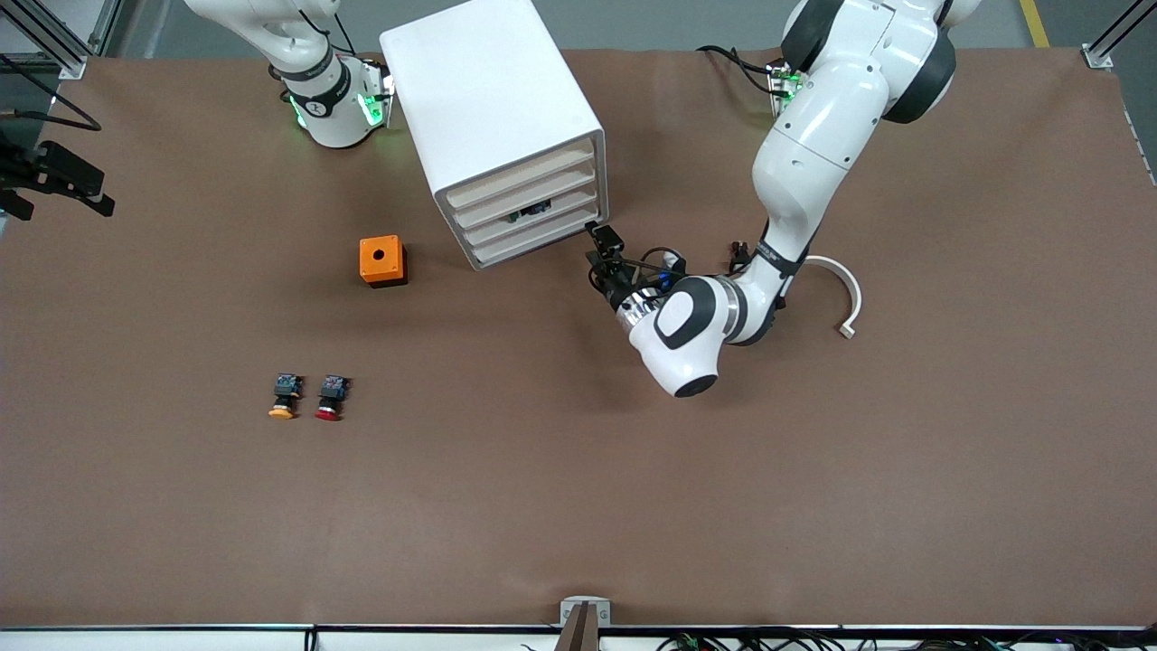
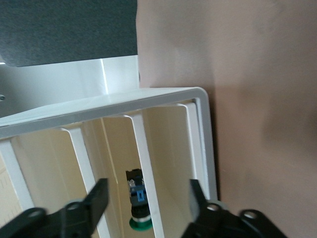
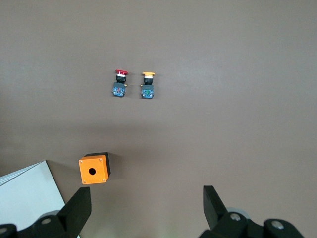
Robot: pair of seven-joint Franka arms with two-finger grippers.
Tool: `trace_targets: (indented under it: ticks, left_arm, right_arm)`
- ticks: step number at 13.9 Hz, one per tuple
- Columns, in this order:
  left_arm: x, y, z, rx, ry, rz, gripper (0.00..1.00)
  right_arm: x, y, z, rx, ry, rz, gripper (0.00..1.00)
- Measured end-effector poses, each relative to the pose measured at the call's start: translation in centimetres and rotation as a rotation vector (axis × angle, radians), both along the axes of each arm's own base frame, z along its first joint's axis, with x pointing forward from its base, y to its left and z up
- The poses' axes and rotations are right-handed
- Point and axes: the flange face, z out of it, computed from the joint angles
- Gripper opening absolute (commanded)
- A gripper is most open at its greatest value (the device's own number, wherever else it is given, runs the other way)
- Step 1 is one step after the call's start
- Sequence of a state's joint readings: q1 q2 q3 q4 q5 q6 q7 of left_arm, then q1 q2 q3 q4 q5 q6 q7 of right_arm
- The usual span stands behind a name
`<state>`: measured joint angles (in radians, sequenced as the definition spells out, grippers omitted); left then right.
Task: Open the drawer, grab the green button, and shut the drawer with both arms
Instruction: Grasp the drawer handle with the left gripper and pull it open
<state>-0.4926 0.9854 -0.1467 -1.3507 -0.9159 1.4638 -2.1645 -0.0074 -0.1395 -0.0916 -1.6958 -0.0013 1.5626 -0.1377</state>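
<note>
The white cabinet (image 1: 493, 108) stands near the arms' bases, its four cream drawer fronts facing the front camera. The drawer (image 1: 535, 221), third from the top, sits level with the other fronts. The green-capped button (image 1: 530, 211) shows as a dark speck just above that front. In the left wrist view the button (image 2: 137, 204) lies inside the drawer (image 2: 116, 148), partly hidden by a white rail. My left gripper (image 1: 597, 237) is open and empty in front of the cabinet's lower corner; it also shows in the left wrist view (image 2: 148, 198). My right gripper (image 3: 146, 208) is open and empty high over the table, at the left edge of the front view.
An orange box (image 1: 382, 260) with a round hole stands beside the cabinet toward the right arm's end. A yellow-capped button (image 1: 284, 396) and a red-capped button (image 1: 331, 398) lie nearer the front camera. A white curved piece (image 1: 841, 294) lies by the left arm.
</note>
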Motion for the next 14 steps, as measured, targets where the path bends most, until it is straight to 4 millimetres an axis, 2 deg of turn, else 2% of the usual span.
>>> trace_targets:
  ticks: [5,8,14]
  left_arm:
    - [-2.9,-2.0,-1.8,0.003,0.051,-0.043,0.57]
    - [-4.5,-3.0,-2.3,0.006,0.073,-0.079,0.49]
    - [-7.4,-4.9,-2.6,0.012,0.097,-0.141,0.13]
  right_arm:
    - [0.0,0.2,0.1,0.000,-0.002,0.003,1.00]
    - [-0.1,0.2,0.2,0.000,-0.003,0.003,1.00]
    - [-0.3,0.2,0.4,0.000,-0.003,0.003,1.00]
